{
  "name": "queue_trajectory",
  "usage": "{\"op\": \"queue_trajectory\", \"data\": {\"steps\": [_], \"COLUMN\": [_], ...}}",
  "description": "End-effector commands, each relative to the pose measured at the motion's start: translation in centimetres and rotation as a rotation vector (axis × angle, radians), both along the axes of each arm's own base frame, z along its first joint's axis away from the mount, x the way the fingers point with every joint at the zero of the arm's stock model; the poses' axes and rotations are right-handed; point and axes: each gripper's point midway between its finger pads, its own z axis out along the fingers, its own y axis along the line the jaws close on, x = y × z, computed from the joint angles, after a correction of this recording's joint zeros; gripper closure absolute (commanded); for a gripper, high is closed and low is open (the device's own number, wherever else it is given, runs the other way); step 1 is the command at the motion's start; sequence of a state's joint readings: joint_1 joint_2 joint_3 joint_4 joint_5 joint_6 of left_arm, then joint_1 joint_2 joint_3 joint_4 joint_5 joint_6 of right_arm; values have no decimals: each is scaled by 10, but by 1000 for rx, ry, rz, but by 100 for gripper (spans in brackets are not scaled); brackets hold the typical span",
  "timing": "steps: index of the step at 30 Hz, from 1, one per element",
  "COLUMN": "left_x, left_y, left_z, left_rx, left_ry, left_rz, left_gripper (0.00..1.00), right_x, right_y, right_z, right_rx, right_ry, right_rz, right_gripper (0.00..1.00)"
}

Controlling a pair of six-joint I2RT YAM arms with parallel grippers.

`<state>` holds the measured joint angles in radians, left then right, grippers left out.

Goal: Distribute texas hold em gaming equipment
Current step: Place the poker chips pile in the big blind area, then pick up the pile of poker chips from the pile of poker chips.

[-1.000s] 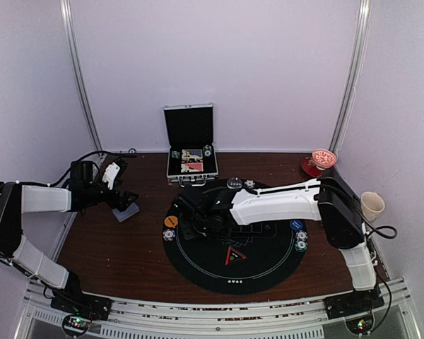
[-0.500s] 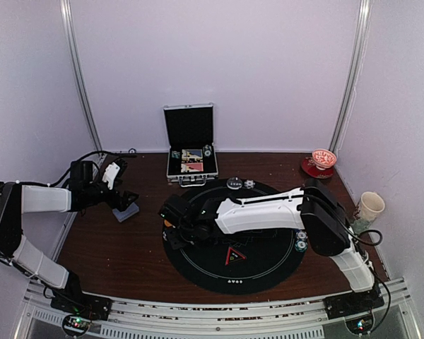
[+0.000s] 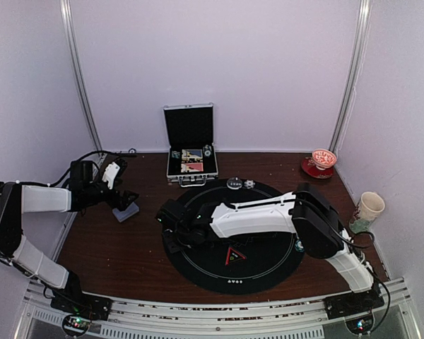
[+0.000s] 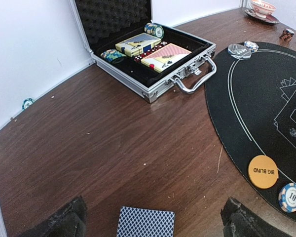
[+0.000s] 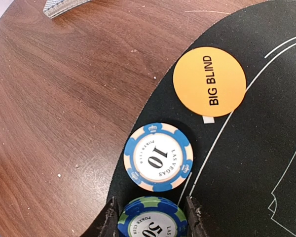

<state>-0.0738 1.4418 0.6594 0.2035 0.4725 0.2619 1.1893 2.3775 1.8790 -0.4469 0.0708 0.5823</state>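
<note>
My right gripper [image 5: 151, 219] is shut on a blue-and-green "50" poker chip [image 5: 150, 222] at the left edge of the black mat [image 5: 266, 163]. Just ahead of it a blue-and-white "10" chip [image 5: 159, 157] and the orange BIG BLIND disc [image 5: 209, 81] lie on the mat. In the top view the right gripper [image 3: 171, 232] reaches across the mat [image 3: 233, 265]. My left gripper [image 4: 150, 224] is open wide over a blue-backed card deck [image 4: 145, 222] lying on the wood. It also shows in the top view [image 3: 119, 200] by the deck [image 3: 127, 211].
The open silver case [image 4: 180, 81] with card boxes and chips stands at the back [image 3: 191, 161]. Two chips [image 3: 240, 183] lie on the mat's far edge. A red bowl [image 3: 319, 162] and a cup [image 3: 369, 206] stand at the right. A teal chip [image 4: 27, 103] lies by the wall.
My right arm has swung left across the mat, bringing its gripper to the mat's left edge beside the orange disc. The left arm has not moved.
</note>
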Motion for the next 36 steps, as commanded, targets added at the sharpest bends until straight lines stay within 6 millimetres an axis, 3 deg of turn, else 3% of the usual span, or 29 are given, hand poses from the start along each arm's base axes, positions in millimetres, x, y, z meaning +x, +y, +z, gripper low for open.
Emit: {"op": "queue_trajectory", "data": {"steps": [1, 5, 9, 15, 18, 22, 25, 30, 32, 36], "left_x": [7, 7, 7, 7, 7, 7, 6, 6, 6, 6], "left_y": [1, 1, 1, 2, 2, 2, 1, 2, 1, 2], "left_z": [7, 8, 7, 8, 8, 9, 9, 11, 11, 11], "left_rx": [-7, -7, -7, -7, -8, -8, -8, -10, -10, -8], "left_ry": [-38, -38, -37, -38, -39, -42, -40, -43, -43, -43], "left_rz": [10, 10, 10, 10, 12, 11, 10, 12, 11, 13], "left_gripper": [2, 2, 2, 2, 2, 2, 2, 2, 2, 2], "right_x": [-5, -7, -5, -3, 2, 22, 43, 71, 73, 78], "right_y": [5, 6, 4, -8, -33, -98, -162, -282, -328, -398], "right_z": [-14, -10, 8, 58, 90, 123, 126, 109, 90, 69], "right_rx": [-22, -34, -24, 7, 9, -9, -21, -49, -78, -110], "right_ry": [10, 6, -13, -59, -98, -151, -153, -126, -103, -80], "right_rz": [19, 31, 22, 4, -34, -156, -270, -485, -560, -700], "right_gripper": [62, 44, 33, 25, 21, 16, 14, 11, 9, 8]}}
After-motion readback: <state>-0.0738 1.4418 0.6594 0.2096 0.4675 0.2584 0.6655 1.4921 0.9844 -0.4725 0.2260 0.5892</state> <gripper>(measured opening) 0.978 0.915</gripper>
